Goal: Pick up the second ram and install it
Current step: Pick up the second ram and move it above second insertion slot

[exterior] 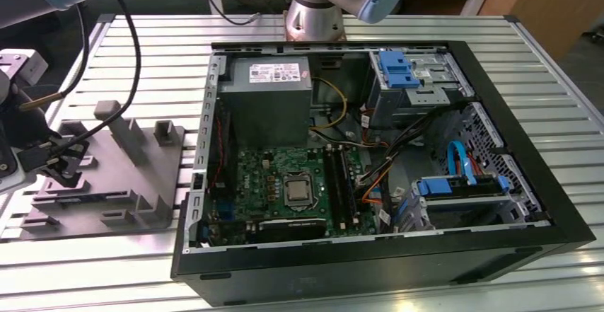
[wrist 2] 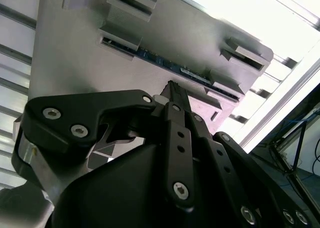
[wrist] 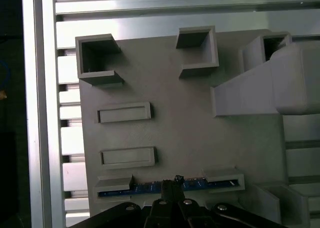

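Pickup stage: hand point(wrist: 175, 181), closed narrow, hovers just above ram point(wrist: 135, 189) seated in the fixture point(wrist: 190, 128); grasping calls for straddling its thin edge squarely.

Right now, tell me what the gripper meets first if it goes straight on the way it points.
Most likely the second ram, standing edge-up in the grey fixture plate right ahead of the gripper; whether they touch is unclear.
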Motion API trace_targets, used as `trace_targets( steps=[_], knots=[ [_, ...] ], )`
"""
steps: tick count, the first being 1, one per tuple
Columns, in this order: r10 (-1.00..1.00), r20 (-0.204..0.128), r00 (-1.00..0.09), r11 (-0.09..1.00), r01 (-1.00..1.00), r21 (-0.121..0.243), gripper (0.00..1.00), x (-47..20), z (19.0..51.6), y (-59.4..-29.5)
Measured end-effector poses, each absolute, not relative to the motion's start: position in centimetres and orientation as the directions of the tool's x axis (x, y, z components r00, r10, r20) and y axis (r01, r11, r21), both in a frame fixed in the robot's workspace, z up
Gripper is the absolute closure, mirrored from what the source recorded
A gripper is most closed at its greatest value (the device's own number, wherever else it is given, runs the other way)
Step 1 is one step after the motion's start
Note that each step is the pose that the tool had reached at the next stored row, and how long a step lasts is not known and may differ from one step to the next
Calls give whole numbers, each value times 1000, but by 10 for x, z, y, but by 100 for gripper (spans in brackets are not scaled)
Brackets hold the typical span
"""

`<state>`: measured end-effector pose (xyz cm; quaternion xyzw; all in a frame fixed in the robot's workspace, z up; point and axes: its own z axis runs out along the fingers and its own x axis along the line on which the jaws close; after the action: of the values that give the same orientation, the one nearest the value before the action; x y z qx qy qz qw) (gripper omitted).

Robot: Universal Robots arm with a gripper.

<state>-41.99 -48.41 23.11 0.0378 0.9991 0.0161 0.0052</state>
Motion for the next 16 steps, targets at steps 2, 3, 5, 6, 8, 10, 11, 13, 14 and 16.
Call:
trace_targets(
  steps=[2,3,5,6,8,10,11,13,14,16],
  knots=[
    [71,-9,-997,997,71,33,90,-420,231,-484],
    [68,-9,-998,997,67,33,90,-420,231,-484],
    [59,-9,-998,998,58,32,90,-420,231,-484],
    [53,-9,-999,998,53,32,90,-420,231,-484],
    [43,-9,-999,999,43,33,90,-420,231,-484],
    [35,-9,-999,999,34,33,90,-420,231,-484],
    [31,-9,-999,999,30,33,90,-420,231,-484],
    [22,-9,-1000,999,22,33,90,-420,231,-484],
    [17,-9,-1000,999,17,33,90,-420,231,-484],
    [8,-9,-1000,999,8,32,90,-420,231,-484]
  ],
)
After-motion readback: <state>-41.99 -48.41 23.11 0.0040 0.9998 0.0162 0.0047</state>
